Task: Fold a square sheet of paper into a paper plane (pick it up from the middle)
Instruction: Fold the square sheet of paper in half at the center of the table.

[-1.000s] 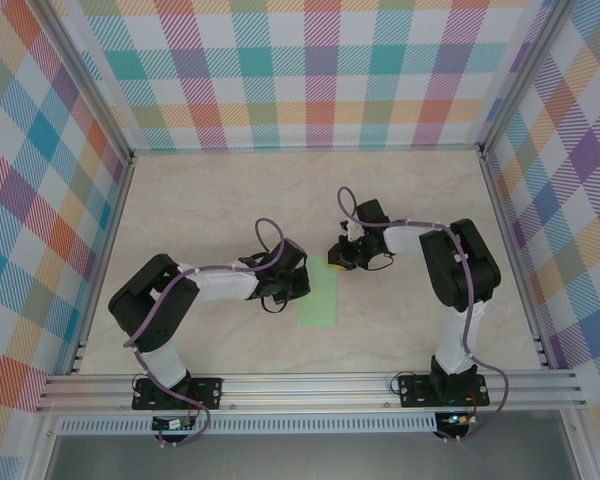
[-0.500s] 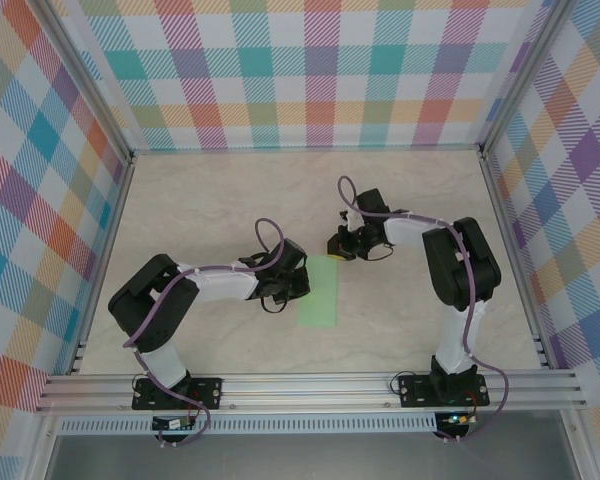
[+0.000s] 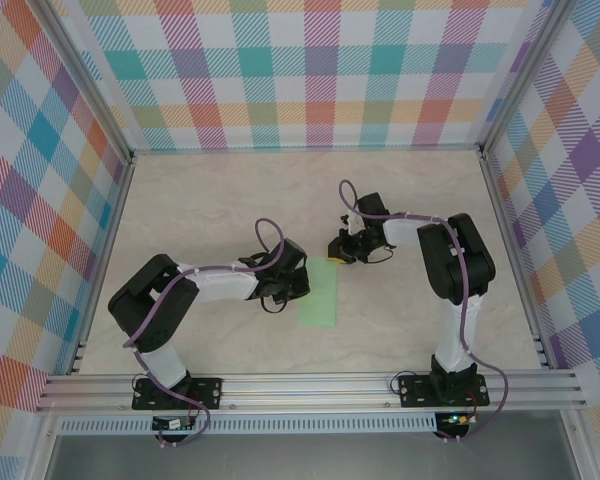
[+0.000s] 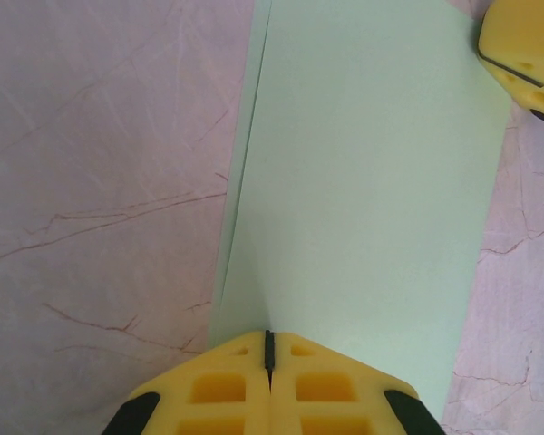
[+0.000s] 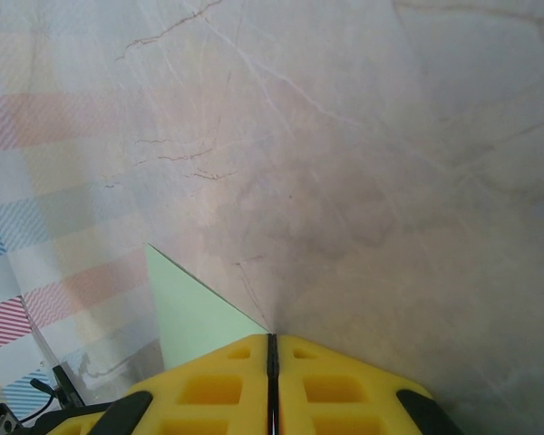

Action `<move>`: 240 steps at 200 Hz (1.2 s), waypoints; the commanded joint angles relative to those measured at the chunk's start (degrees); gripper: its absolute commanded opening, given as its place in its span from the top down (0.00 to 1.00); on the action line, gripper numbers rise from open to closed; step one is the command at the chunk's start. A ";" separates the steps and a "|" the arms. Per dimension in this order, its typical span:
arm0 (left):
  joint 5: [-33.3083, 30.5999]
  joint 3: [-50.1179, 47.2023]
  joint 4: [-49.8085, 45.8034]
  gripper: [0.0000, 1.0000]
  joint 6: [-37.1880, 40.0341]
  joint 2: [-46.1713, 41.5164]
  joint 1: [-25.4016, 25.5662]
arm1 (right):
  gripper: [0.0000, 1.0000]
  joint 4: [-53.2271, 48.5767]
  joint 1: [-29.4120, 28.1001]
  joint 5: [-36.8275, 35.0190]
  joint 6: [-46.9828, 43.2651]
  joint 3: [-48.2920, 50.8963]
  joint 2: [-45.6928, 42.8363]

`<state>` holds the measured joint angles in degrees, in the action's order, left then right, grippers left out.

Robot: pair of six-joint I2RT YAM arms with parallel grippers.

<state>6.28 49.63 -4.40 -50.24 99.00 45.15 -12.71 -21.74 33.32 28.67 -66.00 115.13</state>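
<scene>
The closed right fingers [image 5: 258,358] had edged to the far corner of the folded square sheet of paper [image 3: 322,300] on the tabletop [image 3: 200,210]. The left fingers [image 4: 257,355], closed too, pinned its edge, so a corner fold seemed next.

I'm working in a robotics lab test cell. The left arm [image 3: 205,285] and right arm [image 3: 460,270] are bolted to an aluminium rail [image 3: 310,385]. Plaid-printed panels [image 3: 310,70] box in a marble-look tabletop [image 3: 210,200], and purple cables [image 3: 270,232] run exposed.
</scene>
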 commanded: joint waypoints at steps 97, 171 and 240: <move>-3.16 -2.85 -9.15 1.00 0.81 0.62 0.68 | 0.90 -2.20 -0.06 -1.11 0.78 0.90 -2.98; -3.21 -3.09 -9.12 1.00 0.92 0.70 0.69 | 0.91 -7.22 0.38 0.17 5.29 -1.88 0.95; -3.07 -2.96 -8.76 1.00 0.59 0.57 0.72 | 0.84 -4.68 0.17 4.26 3.67 2.58 -14.71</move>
<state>5.72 49.32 -4.51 -50.06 98.61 45.25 -19.22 -21.45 32.82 32.16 -66.78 106.32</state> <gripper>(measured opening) 0.039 0.159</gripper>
